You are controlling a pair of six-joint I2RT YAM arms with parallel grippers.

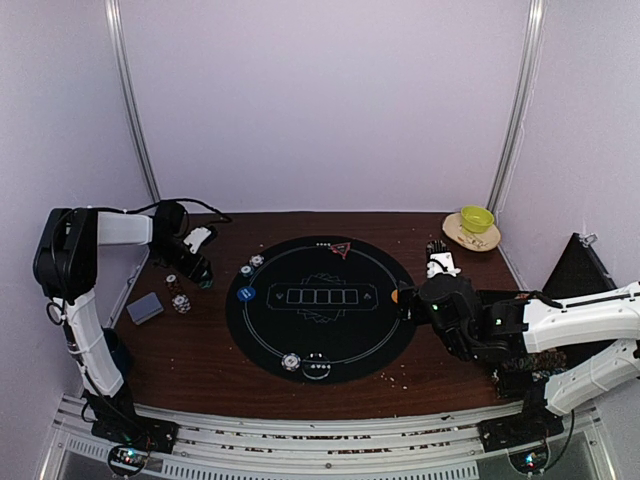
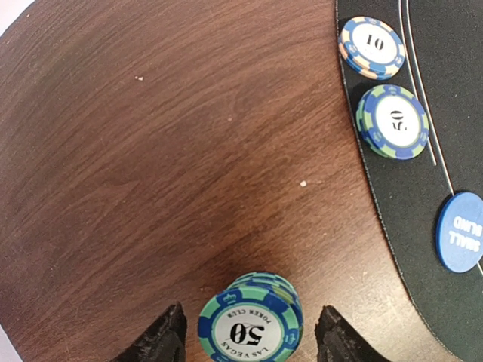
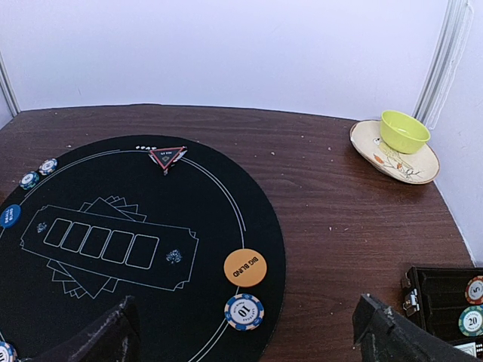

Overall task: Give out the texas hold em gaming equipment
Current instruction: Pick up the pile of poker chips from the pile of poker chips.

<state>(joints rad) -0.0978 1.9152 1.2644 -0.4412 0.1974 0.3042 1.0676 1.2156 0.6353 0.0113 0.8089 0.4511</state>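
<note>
My left gripper (image 2: pixel 251 345) is open, its fingers (image 2: pixel 162 343) on either side of a stack of green-blue 50 chips (image 2: pixel 251 324) on the wood, with gaps on both sides. In the top view it (image 1: pixel 196 268) hovers left of the black round mat (image 1: pixel 320 340), near two chip stacks (image 1: pixel 176 292) and the grey-blue card deck (image 1: pixel 145 308). On the mat lie a 10 chip (image 2: pixel 372 47), a 50 chip (image 2: pixel 392 121), the blue small-blind button (image 2: pixel 460 231), the red triangle (image 3: pixel 167 157), the orange big-blind button (image 3: pixel 245 267) and a 10 chip (image 3: pixel 244 311). My right gripper (image 3: pixel 249 343) is open and empty above the mat's right edge.
A yellow-green bowl (image 3: pixel 404 130) sits on a cream plate (image 3: pixel 377 154) at the back right. A black chip case (image 3: pixel 441 290) lies on the wood to the right of my right gripper. More chips (image 1: pixel 291 362) lie at the mat's near edge.
</note>
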